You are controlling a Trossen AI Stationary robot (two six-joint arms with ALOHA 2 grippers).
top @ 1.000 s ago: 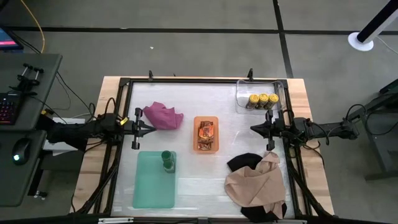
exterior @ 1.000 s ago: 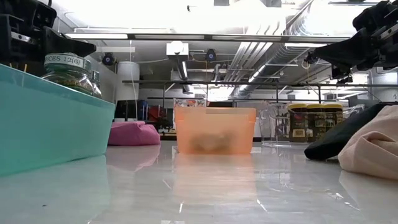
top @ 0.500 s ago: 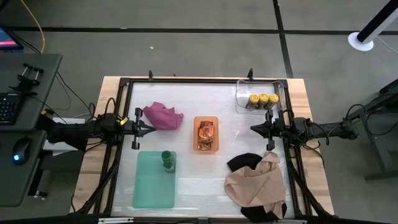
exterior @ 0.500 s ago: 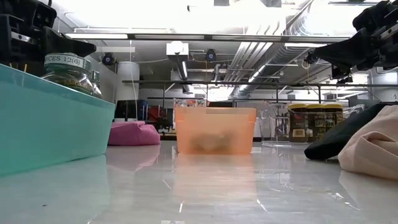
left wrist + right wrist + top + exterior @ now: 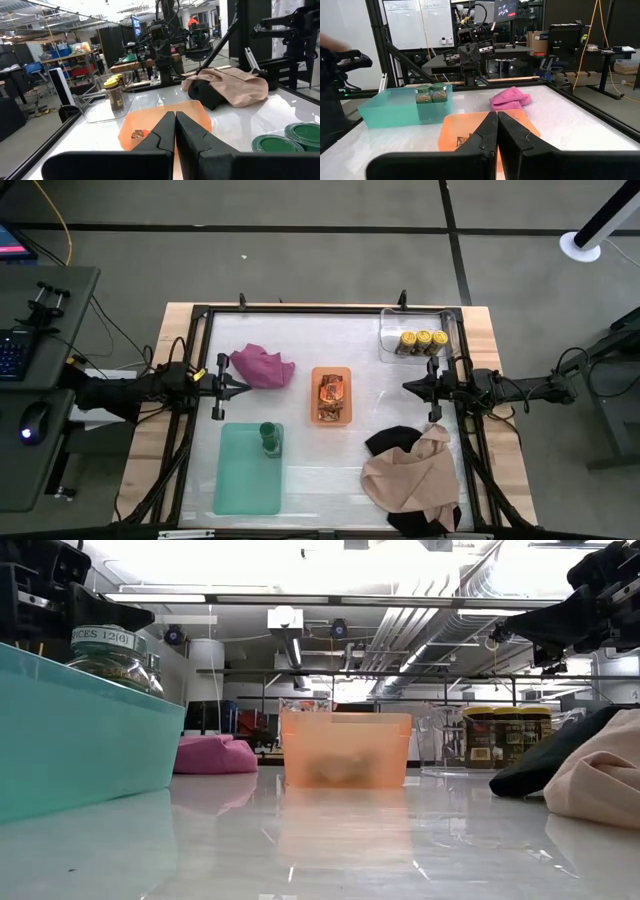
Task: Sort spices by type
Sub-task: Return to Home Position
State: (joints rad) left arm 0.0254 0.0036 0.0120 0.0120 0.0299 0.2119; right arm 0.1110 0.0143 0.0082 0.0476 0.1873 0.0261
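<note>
left gripper [image 5: 243, 386], right gripper [image 5: 406, 387] sit closed; packets [image 5: 331, 393] apparently in orange bin [image 5: 315, 412].

A grey floor [image 5: 320, 265] crossed by dark tape lines [image 5: 455, 242] surrounds the table. At the left stands a dark desk [image 5: 70, 290] with a keyboard [image 5: 12, 352] and a mouse [image 5: 33, 422]. Overhead run pipes [image 5: 440, 610] under bright ceiling light [image 5: 250, 560]. A whiteboard [image 5: 405, 25] stands against a far white wall.

The tan cloth [image 5: 412, 478] is covering part of the black cloth [image 5: 388, 440]; the orange bin [image 5: 345, 726] is blurring its packets [image 5: 331, 394].
</note>
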